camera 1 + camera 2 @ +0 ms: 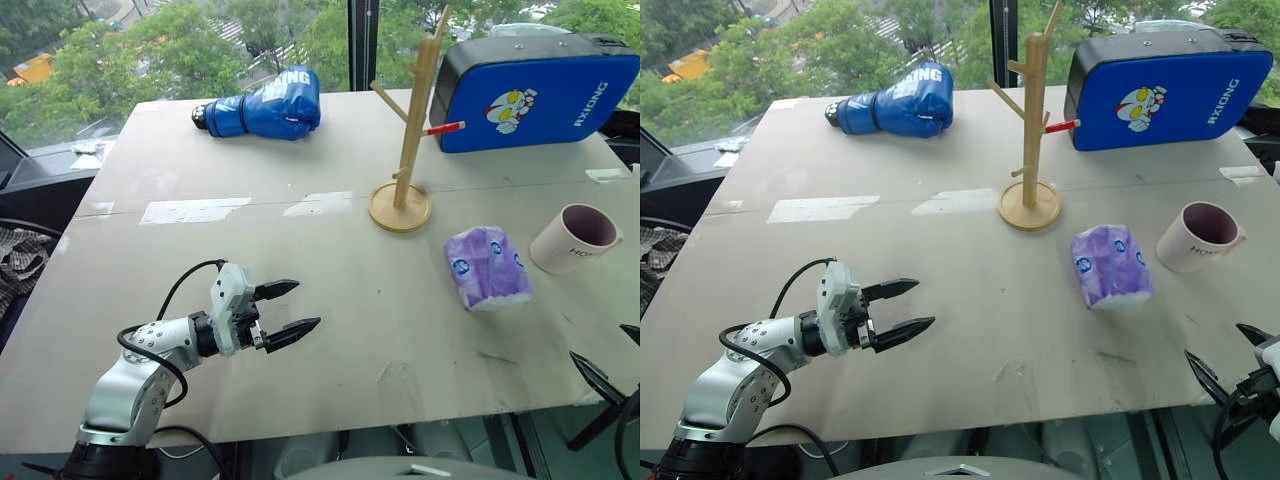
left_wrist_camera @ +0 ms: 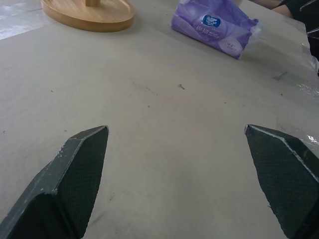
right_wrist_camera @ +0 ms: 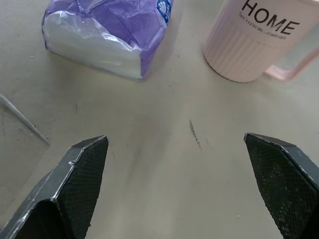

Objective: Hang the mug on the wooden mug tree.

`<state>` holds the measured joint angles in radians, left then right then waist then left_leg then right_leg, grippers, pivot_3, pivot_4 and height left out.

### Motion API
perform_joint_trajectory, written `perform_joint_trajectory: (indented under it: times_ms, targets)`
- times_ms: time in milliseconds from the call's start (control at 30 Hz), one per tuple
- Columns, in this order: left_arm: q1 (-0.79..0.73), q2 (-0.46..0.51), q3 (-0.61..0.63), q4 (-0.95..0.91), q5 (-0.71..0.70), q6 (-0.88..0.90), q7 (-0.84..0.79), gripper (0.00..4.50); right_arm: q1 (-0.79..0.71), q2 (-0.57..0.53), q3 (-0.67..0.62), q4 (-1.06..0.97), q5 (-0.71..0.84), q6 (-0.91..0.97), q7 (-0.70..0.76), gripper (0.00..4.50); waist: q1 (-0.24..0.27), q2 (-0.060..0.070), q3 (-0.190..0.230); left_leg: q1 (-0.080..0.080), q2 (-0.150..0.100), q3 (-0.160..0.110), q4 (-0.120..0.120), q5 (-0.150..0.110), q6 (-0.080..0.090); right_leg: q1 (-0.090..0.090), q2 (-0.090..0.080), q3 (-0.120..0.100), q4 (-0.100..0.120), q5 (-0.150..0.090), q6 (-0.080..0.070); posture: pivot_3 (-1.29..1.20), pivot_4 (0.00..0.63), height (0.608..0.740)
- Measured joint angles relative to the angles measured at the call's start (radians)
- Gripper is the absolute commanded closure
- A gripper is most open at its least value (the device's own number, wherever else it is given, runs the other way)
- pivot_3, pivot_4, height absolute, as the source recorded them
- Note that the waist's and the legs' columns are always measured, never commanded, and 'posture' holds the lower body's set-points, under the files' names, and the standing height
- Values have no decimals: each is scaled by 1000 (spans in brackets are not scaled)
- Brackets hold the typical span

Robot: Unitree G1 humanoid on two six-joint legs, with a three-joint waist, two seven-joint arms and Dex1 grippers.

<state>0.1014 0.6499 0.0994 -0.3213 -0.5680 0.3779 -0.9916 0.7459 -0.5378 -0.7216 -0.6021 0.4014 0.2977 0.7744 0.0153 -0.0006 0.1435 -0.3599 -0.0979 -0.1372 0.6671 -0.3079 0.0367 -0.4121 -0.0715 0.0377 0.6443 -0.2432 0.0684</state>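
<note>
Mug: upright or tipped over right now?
Upright: the mug stands on its base on the table, dark opening facing up, handle out sideways.

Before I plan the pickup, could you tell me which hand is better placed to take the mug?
The right hand: open, with the mug just ahead. The left hand is across the table, beyond the tissue pack.
</note>
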Motion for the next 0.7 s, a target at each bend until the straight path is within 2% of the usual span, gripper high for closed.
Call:
perform_joint_trajectory:
  times_ms: [100, 167, 300, 400, 533, 700]
  targets:
    - [-9, -2, 1, 27, 0, -22, -22, 0, -47, 6, 2, 30, -7, -7, -30, 82, 0, -1, 0, 0, 0, 0, 0, 0, 0, 0, 0, 0, -1, 0, 0, 0, 150, 740]
    - [-41, -27, 0, 50, 3, -65, -40, 0, -158, 27, 1, 113, -44, 8, -135, 82, -2, -3, 1, 0, 0, 1, 1, 0, 0, 0, 0, 1, -1, 1, -2, 0, 150, 740]
    - [-64, -49, -4, 27, -7, -148, -94, 0, -282, 19, 6, 231, -124, 29, -276, 82, 1, 0, 0, 0, 0, 0, 0, 0, 0, 0, 0, 0, 0, 1, -2, 0, 150, 740]
    - [-87, -28, -36, -36, -39, -108, -120, 0, -388, 0, 7, 296, -138, 74, -344, 82, -1, 1, 0, 0, 0, 1, 0, 0, 0, 0, 0, 0, 0, 1, -2, 0, 150, 740]
    - [-158, -26, -44, -132, -100, -21, -75, 0, -529, -25, 21, 349, -141, 139, -410, 82, -3, 2, 0, 0, 0, 1, 0, 0, 0, 0, 0, 1, 0, 2, -2, 0, 150, 740]
    - [-215, -23, -63, -181, -144, 69, -10, 0, -652, -51, 93, 397, -136, 200, -415, 82, -4, 2, 0, 0, 0, 1, 1, 0, 0, -1, 1, 1, 1, 2, -2, 0, 150, 740]
